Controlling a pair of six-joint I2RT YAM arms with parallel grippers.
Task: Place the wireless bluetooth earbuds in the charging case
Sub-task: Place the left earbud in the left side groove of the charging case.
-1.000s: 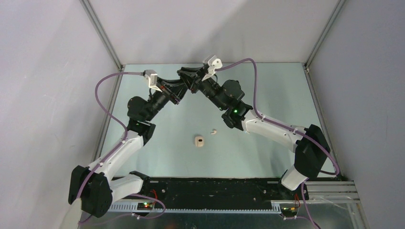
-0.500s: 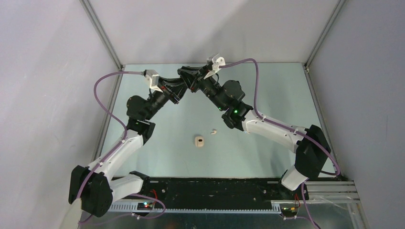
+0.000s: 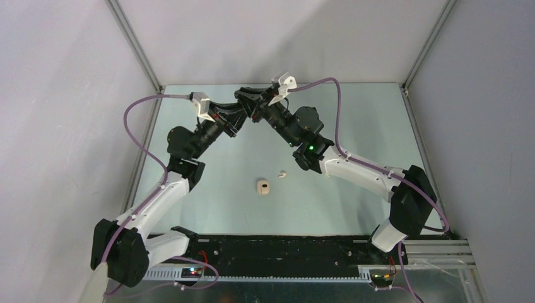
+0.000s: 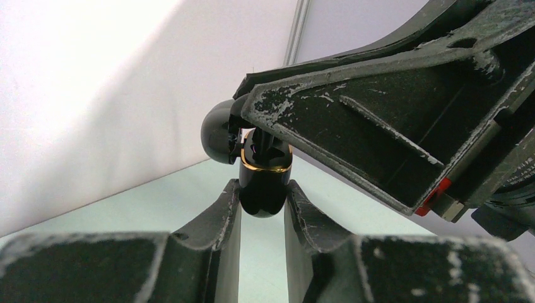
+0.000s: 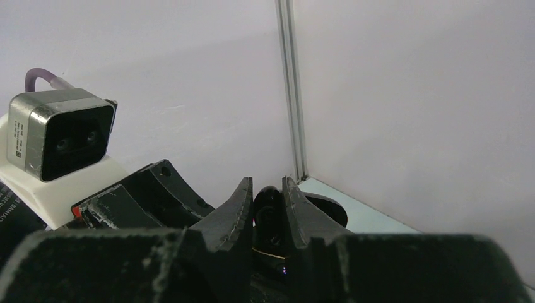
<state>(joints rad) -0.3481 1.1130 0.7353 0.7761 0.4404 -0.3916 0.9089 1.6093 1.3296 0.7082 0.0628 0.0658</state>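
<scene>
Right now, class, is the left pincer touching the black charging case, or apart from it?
Touching. In the left wrist view the left pincer clamps the black charging case, a finger pressed on each side, no gap.

1. Your left arm [image 3: 161, 196] and right arm [image 3: 359, 169] match: white shells on the long links, and black housings at the joints and bases.
2. A purple cable [image 3: 135, 126] runs along each arm to its wrist.
3. A small green light [image 3: 310, 149] glows on a black joint of your right arm.
4. Each wrist carries a grey box camera [image 5: 60, 132] with two dark lenses, on a white mount.
5. Your left gripper [image 4: 262, 189] and right gripper [image 5: 266, 186] have black fingers, scuffed grey along the edges. A red tab [image 4: 438, 188] shows on the right one.
</scene>
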